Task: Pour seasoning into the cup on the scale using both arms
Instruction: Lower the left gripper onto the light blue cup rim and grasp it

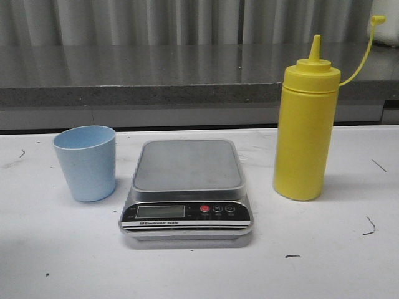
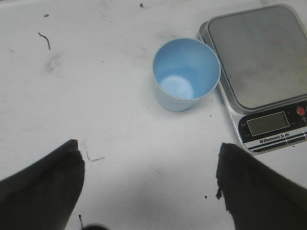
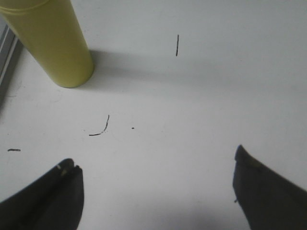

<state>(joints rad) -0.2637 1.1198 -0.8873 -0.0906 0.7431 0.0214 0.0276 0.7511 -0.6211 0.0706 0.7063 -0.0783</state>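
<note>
The pale blue cup (image 1: pixel 86 162) stands upright and empty on the white table, just left of the scale (image 1: pixel 187 190). The scale's silver platform is bare. The yellow seasoning bottle (image 1: pixel 305 131) stands upright right of the scale, its cap hanging open on its strap. Neither gripper shows in the front view. In the left wrist view my left gripper (image 2: pixel 148 187) is open and empty above the table, short of the cup (image 2: pixel 186 74) and the scale (image 2: pixel 261 72). In the right wrist view my right gripper (image 3: pixel 156 184) is open and empty, short of the bottle (image 3: pixel 53 40).
A dark grey counter ledge (image 1: pixel 156 78) runs along the back of the white table (image 1: pixel 62 249). Small dark scuff marks dot the tabletop.
</note>
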